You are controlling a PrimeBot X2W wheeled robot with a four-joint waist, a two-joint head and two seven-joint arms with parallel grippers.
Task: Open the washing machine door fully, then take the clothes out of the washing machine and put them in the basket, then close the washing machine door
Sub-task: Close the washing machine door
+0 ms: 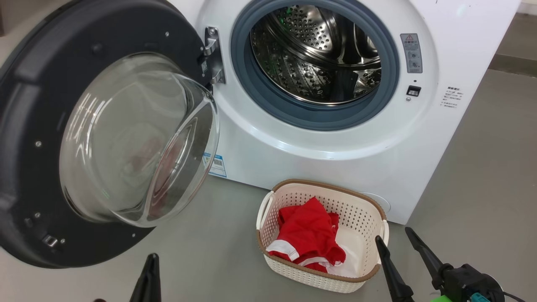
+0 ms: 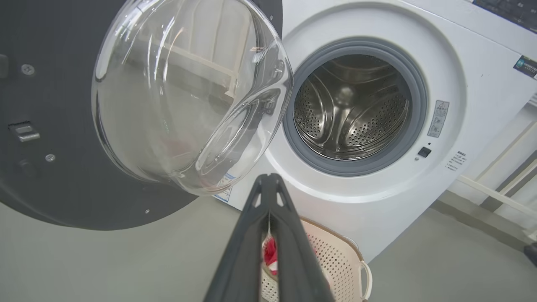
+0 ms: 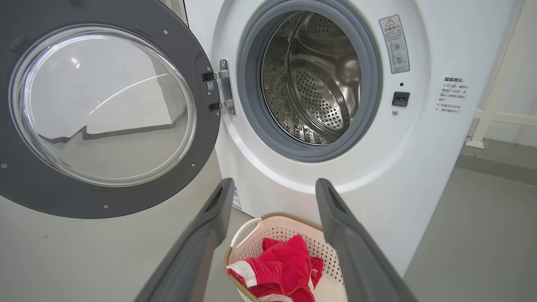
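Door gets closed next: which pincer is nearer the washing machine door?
Left. In the head view the left pincer, shut, sits just under the lower rim of the washing machine door; the right pincer, open, is farther away, at the right end of the basket.

A plain grey floor [image 1: 486,159] spreads all round. A white rail [image 3: 505,118] runs low at the right, beside a darker floor strip [image 3: 495,167].

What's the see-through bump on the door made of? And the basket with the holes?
The door's bulging window looks like clear glass: glossy, with bright reflections, though it could be hard plastic. The basket looks like cream moulded plastic, perforated, with a brown woven-look rim.
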